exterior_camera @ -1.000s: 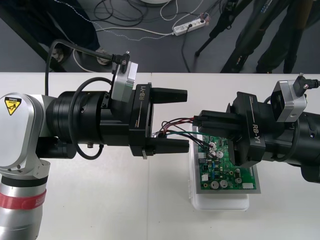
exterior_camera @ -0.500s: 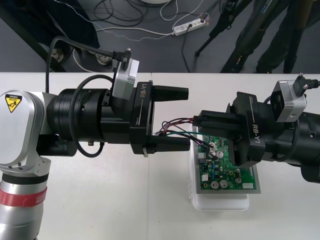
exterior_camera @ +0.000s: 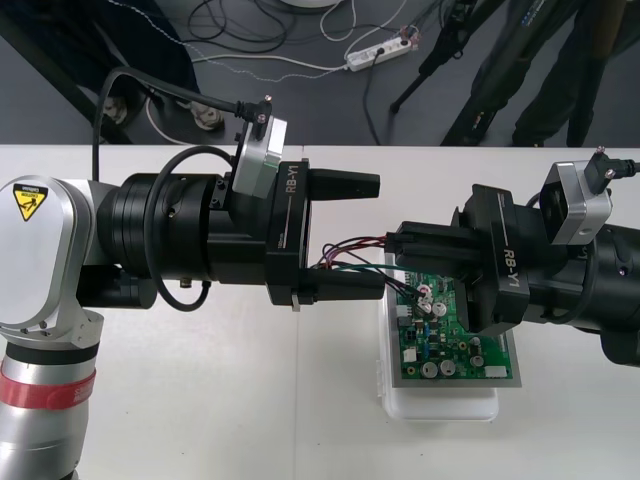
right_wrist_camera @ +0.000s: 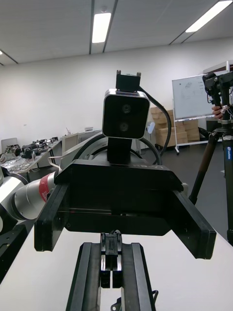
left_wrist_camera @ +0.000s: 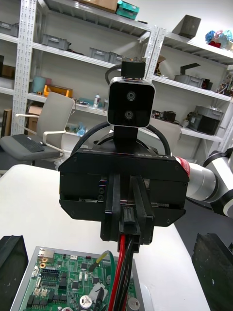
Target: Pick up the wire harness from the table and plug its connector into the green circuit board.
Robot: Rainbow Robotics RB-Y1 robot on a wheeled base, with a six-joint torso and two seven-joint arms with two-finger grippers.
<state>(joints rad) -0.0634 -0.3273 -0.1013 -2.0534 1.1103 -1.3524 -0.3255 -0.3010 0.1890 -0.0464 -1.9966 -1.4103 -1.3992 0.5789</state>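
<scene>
Beneath me lies a plain light tabletop (exterior_camera: 180,400); beyond its far edge I see dark grey floor (exterior_camera: 300,110) strewn with loose cables (exterior_camera: 270,62), a white power strip (exterior_camera: 378,52) and black tripod legs (exterior_camera: 425,70). One way, metal shelving (left_wrist_camera: 73,53) and a pale office chair (left_wrist_camera: 53,121); the other, white walls (right_wrist_camera: 48,97), a whiteboard (right_wrist_camera: 189,99), stacked cardboard boxes (right_wrist_camera: 160,121), two ceiling light strips (right_wrist_camera: 101,26)

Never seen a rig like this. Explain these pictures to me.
This is a two-armed robot. The front view looks down on a plain light table; each wrist view is from a camera on one arm, facing the other arm's gripper. The right gripper, black fingers shut, holds the small black plug of a thin red, black and green wire harness beside the green circuit board on its white base. The left gripper stands open, the wires trailing towards it.
</scene>
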